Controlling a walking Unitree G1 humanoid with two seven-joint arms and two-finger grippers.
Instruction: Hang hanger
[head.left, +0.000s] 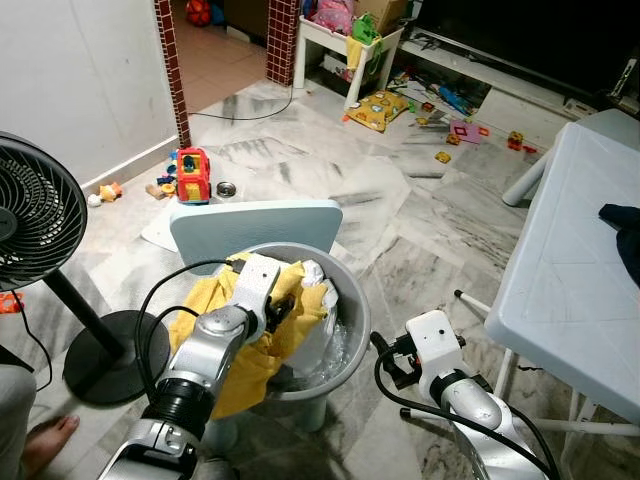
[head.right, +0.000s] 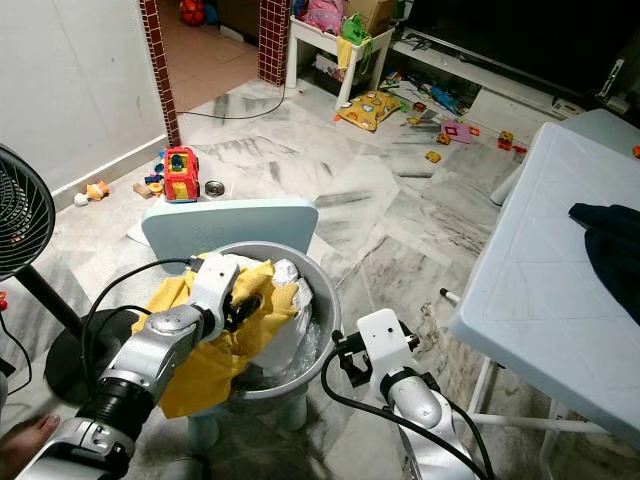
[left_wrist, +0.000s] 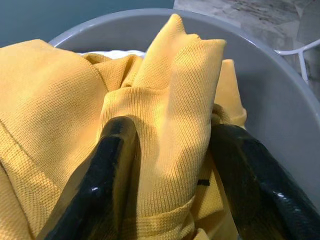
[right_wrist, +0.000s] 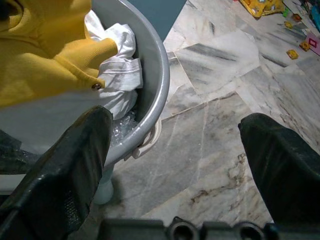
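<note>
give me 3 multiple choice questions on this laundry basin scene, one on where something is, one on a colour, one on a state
1. Where is the grey basin?
A. on the white table
B. on a pale blue stool
C. on the bare floor

2. What colour is the garment that the left hand works on?
A. yellow
B. dark blue
C. red

3. How is the right hand?
A. shut on a hanger
B. shut on a white cloth
C. open, holding nothing

Answers:
1 B, the basin rests on the stool.
2 A, yellow knit fabric is pinched between the black fingers.
3 C, its fingers stand wide apart over the marble floor.
</note>
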